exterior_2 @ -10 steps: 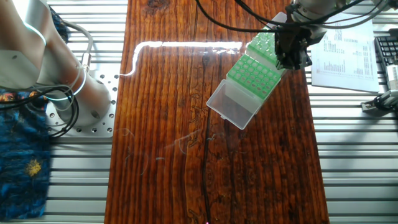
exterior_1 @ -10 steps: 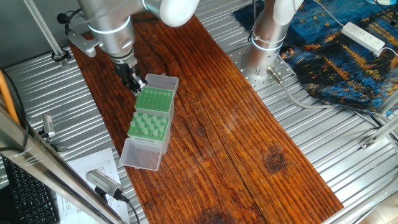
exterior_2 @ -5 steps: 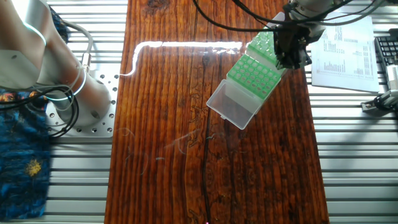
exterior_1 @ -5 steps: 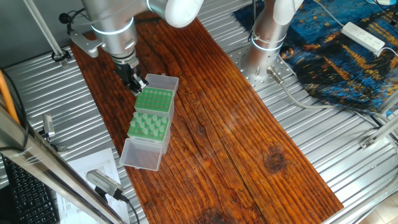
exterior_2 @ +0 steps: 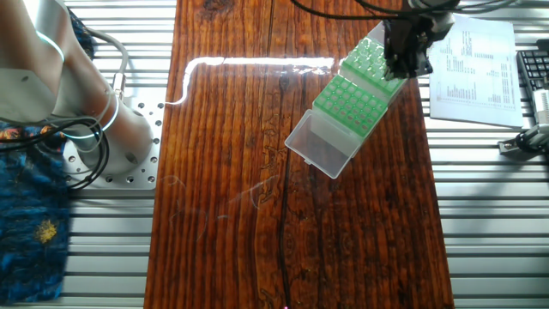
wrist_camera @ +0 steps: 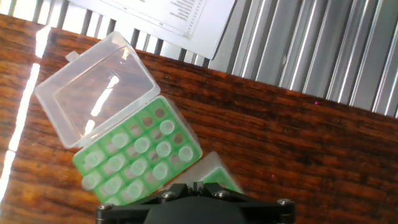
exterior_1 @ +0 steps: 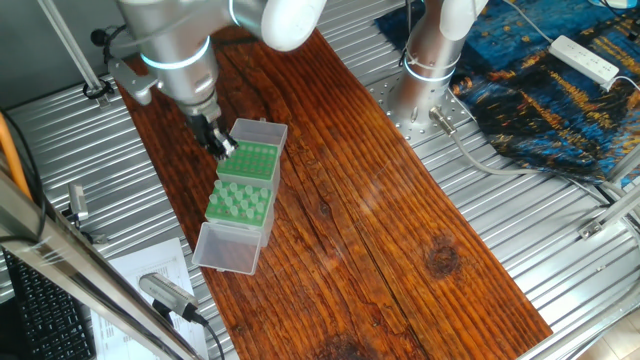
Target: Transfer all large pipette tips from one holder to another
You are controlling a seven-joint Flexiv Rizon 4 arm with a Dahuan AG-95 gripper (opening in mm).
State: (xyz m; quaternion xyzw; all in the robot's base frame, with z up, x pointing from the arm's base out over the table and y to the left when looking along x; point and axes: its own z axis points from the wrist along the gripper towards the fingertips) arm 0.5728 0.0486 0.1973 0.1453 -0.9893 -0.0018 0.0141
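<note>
Racks first: you have two green tip racks end to end on the wooden table, each with a clear hinged lid lying open. The near rack carries the large pipette tips, pale cones upright in its holes; from the hand view you can count roughly a dozen, with a few holes bare along the lid side. Its open lid lies flat on the wood, nothing in it. The far rack shows only open holes from this side. Your gripper hangs over that far rack's outer edge, beside its raised lid. Fingertips sit close together; you cannot tell whether they pinch a tip. A printed sheet lies off the table's edge.
</note>
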